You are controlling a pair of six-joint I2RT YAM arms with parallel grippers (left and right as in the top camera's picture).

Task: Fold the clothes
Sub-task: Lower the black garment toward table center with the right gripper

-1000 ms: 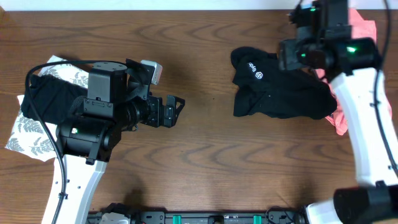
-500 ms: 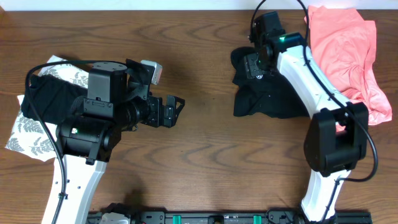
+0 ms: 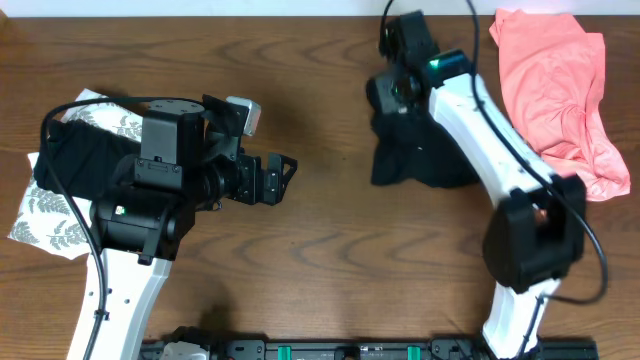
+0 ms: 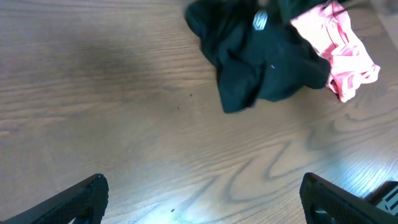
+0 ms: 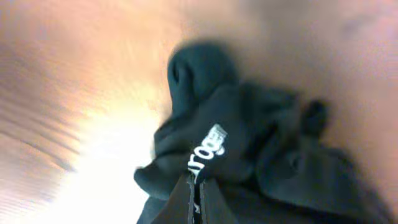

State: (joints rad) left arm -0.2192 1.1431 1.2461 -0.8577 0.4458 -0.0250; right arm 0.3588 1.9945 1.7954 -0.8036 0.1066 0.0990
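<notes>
Both arms (image 3: 478,125) are white-shelled with black joints, cables.

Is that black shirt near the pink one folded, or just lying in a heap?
Not folded. The black shirt is crumpled in my right gripper, being lifted off the table, bunched and uneven, with no flat, squared edges.

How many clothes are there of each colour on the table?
Black: 2, the crumpled black shirt and the folded black garment
Pink: 1, the pink garment
White with leaves: 1, the leaf-print garment
Total: 4
</notes>
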